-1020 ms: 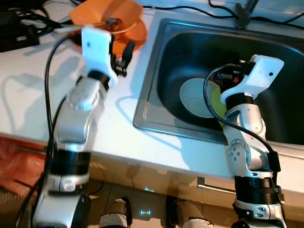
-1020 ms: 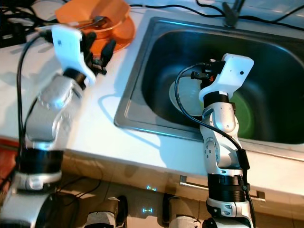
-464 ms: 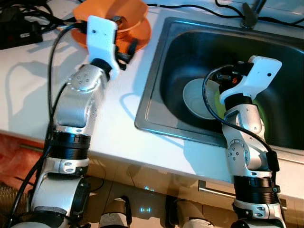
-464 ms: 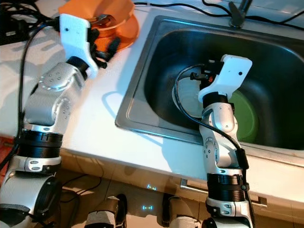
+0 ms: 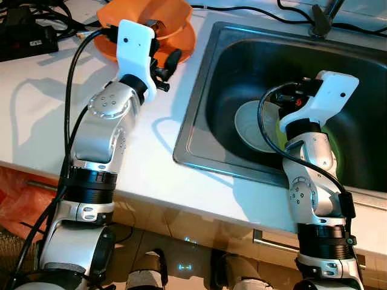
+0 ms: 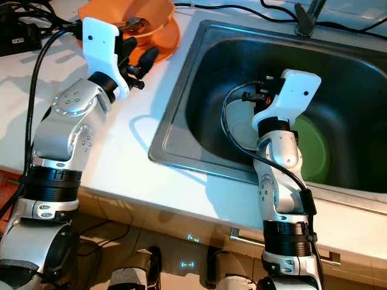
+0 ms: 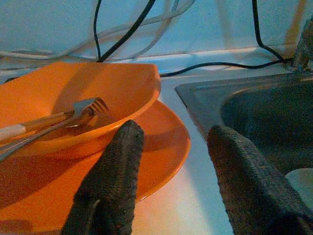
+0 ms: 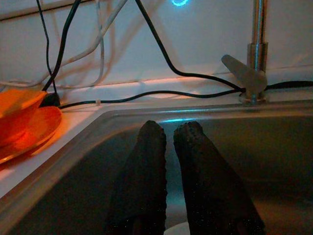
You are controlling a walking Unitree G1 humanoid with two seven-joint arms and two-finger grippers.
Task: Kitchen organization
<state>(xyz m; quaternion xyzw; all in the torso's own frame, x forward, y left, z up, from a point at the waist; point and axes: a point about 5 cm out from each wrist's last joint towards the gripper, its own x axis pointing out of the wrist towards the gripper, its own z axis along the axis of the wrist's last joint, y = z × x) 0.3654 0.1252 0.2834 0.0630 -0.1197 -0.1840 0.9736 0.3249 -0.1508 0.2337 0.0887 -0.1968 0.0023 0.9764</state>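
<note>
White counter, steel sink set in it, black cables along the back wall. Orange bowl sits on orange plate beside the sink; fork lies in the bowl. Left hand, fingers apart, at the plate's rim. Right hand, fingers together, over the sink; white plate and green plate on its floor.

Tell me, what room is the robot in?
Most likely a kitchen. There is a metal sink with a tap set into a white counter, plates lying in the sink, and an orange bowl holding a fork.
</note>
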